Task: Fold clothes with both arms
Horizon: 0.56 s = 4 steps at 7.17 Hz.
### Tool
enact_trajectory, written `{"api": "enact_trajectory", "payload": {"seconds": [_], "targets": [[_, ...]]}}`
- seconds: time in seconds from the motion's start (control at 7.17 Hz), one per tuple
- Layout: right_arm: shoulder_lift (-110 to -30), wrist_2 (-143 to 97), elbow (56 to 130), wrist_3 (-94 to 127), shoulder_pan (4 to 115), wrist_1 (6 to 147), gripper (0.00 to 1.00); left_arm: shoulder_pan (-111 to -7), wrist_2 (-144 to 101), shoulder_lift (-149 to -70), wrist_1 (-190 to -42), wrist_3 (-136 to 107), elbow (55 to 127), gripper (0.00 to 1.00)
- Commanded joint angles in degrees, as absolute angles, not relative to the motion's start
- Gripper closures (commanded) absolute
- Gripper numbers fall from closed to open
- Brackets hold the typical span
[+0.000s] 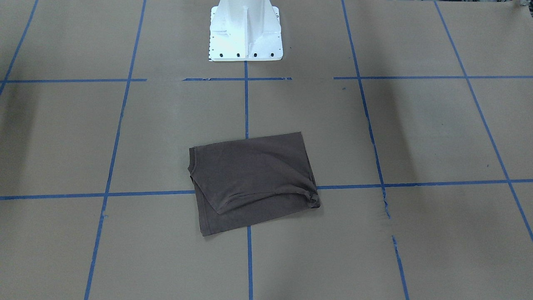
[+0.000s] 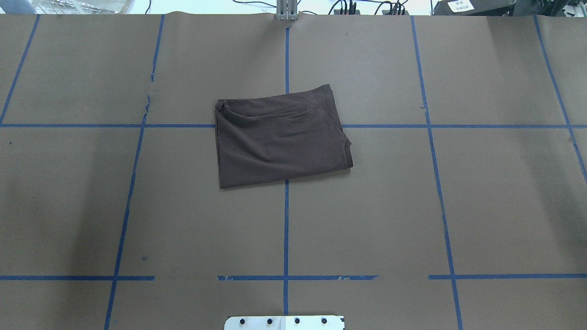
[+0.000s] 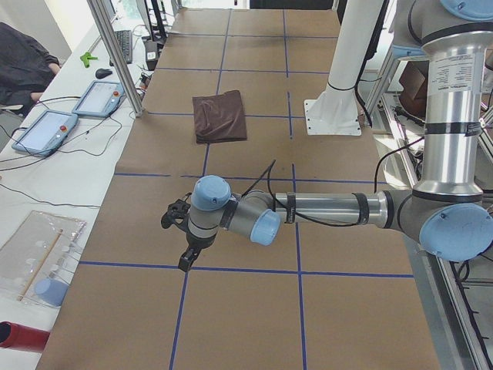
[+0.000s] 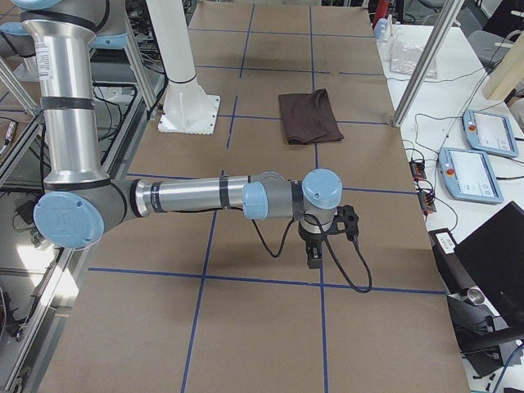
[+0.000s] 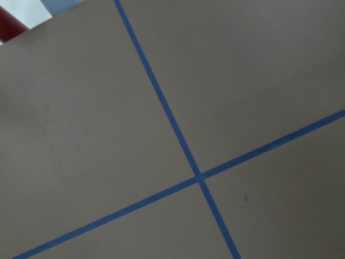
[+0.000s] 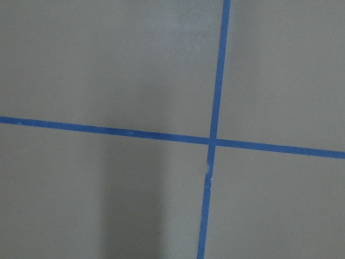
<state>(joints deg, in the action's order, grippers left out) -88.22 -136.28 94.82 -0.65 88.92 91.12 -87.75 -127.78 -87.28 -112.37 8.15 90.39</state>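
The dark brown T-shirt lies folded into a rough rectangle at the middle of the brown table, collar edge toward the robot's right. Nothing touches it. My left gripper hangs well above the paper near the table's left end, far from the shirt. My right gripper hangs the same way near the right end, well short of the shirt. I cannot tell whether either is open or shut. Both wrist views show brown paper and a cross of blue tape; the left one also catches something red at its top-left corner.
The white pedestal stands at the robot's side of the table. Blue tape lines grid the paper. Tablets and a seated person are at the side bench; metal posts rise along the far edge.
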Motion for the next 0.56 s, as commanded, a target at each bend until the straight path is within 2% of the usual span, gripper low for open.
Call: {"api": "enact_trajectory", "payload": {"seconds": [0.0, 0.14, 0.42], "targets": [[-90.4, -136.5, 95.9, -0.3, 88.8, 91.4, 0.00, -87.8, -129.4, -87.3, -101.1, 8.1, 94.0, 0.00], [-91.1, -136.6, 96.3, -0.3, 88.8, 91.3, 0.00, -87.7, -131.0, -87.4, -94.3, 7.9, 97.2, 0.00], [-91.8, -136.4, 96.1, -0.3, 88.8, 91.5, 0.00, -87.8, -132.8, -86.7, -91.8, 8.0, 97.8, 0.00]]}}
